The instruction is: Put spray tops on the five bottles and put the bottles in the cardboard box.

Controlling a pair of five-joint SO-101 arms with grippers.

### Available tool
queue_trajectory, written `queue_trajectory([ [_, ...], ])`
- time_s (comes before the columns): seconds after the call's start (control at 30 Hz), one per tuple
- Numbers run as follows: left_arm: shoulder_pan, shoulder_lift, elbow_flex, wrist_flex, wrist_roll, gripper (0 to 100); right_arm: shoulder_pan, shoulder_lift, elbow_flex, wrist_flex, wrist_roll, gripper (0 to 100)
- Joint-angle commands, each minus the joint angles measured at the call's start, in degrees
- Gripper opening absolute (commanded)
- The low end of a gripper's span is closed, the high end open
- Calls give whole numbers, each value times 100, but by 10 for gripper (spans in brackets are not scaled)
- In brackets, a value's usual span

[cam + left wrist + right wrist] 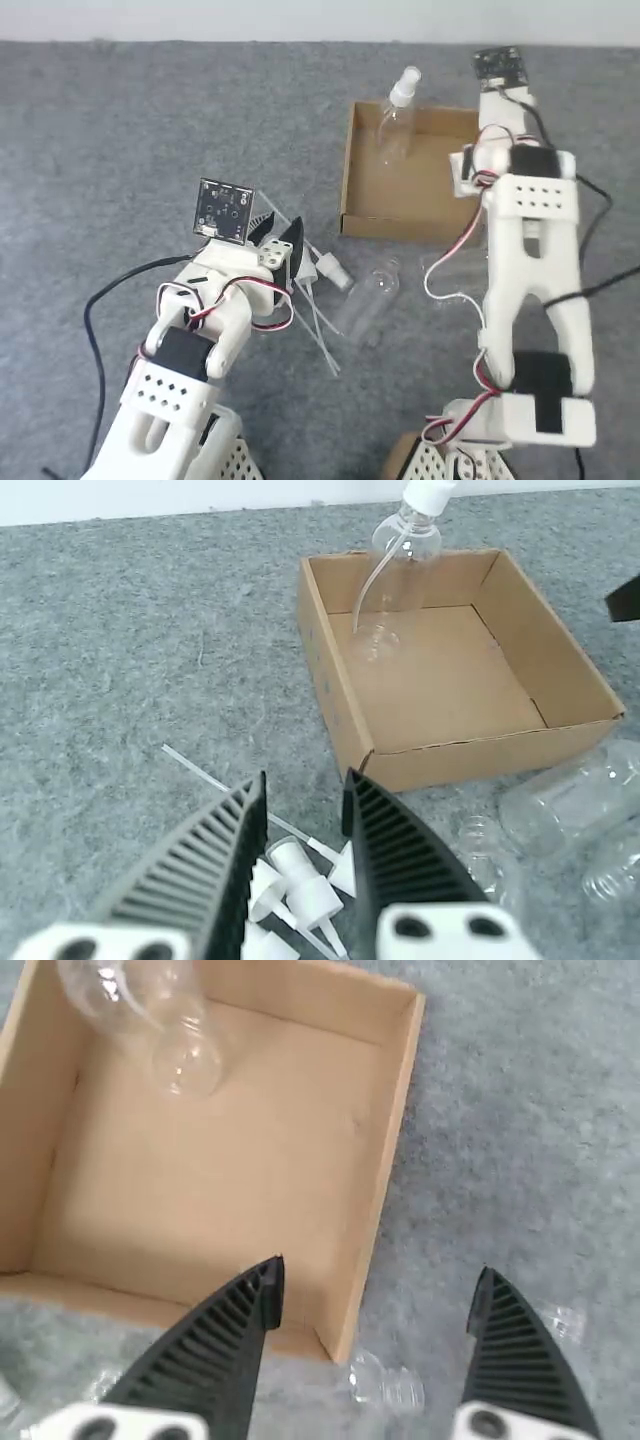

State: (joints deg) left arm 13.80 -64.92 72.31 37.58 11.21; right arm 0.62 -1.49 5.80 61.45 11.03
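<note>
At the far middle of the table [150, 130], high view: cardboard box [346, 180], open-topped. Holds one capped bottle [397, 118], clear, white spray top fitted, leaning at the far left corner; brown floor showing across the remainder. Just in front of the box: loose spray tops [328, 268], long dip tubes [322, 330] trailing toward the near edge. Beside them, bare bottles [372, 296] lying on their sides; number hard to fix through the clear plastic. Left gripper [284, 243] at the loose spray tops, fingers slightly parted. Right arm [530, 250] stretched along the box's right side, overhanging that wall. Broad stretch of grey felt left of the box.

Left wrist view: left gripper [303, 790] open by a narrow gap, gripping nothing. Loose spray tops [300, 885] on the felt under that gap. Cardboard box [335, 695] beyond, one corner turned toward the gripper. Capped bottle [398, 565] propped against the far wall, base on the box floor. Bare bottles [565, 800] just outside the near wall.

Right wrist view: right gripper [380, 1272] spread wide, holding nothing, straddling a box wall, with one finger over the box floor and the other over the felt outside. Cardboard box [388, 1180] with the capped bottle [165, 1030] in a far corner. Neck of one of the bare bottles [388, 1388] on the felt, just beside the box corner.
</note>
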Motion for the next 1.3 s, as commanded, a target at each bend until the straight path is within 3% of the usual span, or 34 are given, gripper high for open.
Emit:
queue_trajectory([
  [0.0, 9, -79, -40, -141, 26, 112, -31, 110, -97, -365, -185, 261],
  [0.5, 18, -79, -40, -141, -202, 111, 92, 1288, -88, -971, -440, 259],
  [0.7, 18, -79, -40, -141, -202, 111, 127, 1446, -88, -971, -440, 158],
  [1.27, 18, -79, -40, -141, -202, 111, 101, 1455, 158, -813, -448, 128],
])
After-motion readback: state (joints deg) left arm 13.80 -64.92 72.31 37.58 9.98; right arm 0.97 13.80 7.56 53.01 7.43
